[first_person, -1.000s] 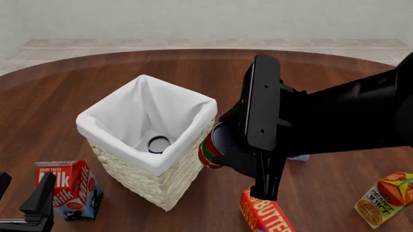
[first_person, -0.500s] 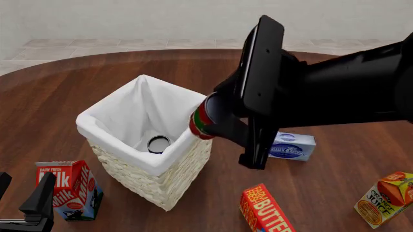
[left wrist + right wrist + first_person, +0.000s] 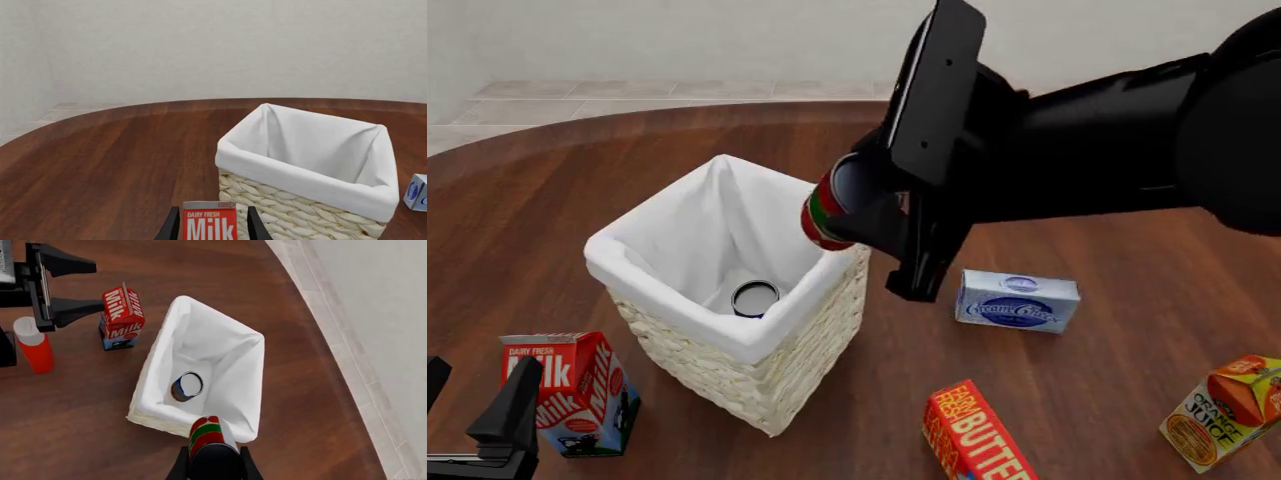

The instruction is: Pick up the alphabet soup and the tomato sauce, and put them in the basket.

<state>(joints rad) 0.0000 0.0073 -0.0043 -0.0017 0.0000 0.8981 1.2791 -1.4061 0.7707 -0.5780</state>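
One can, the tomato sauce (image 3: pixel 823 213), red label with a green band, sits pinched in the right hand (image 3: pixel 843 215), tilted above the basket (image 3: pixel 727 330) rim; the alphabet soup (image 3: pixel 754 298) lies inside.

There are two cans: the tomato sauce (image 3: pixel 823 207) with its red and green label, and the alphabet soup (image 3: pixel 754 298) lying at the bottom of the one basket (image 3: pixel 737 335). Cartons and boxes number four: one milk carton (image 3: pixel 566 392), one butter box (image 3: pixel 977 434), one cream cheese box (image 3: pixel 1017 301) and one orange juice carton (image 3: pixel 1222 410). One red bottle with a white cap (image 3: pixel 32 344) shows in the right wrist view, and two grippers are in sight, the left gripper (image 3: pixel 487 432) and the right gripper (image 3: pixel 211 461).
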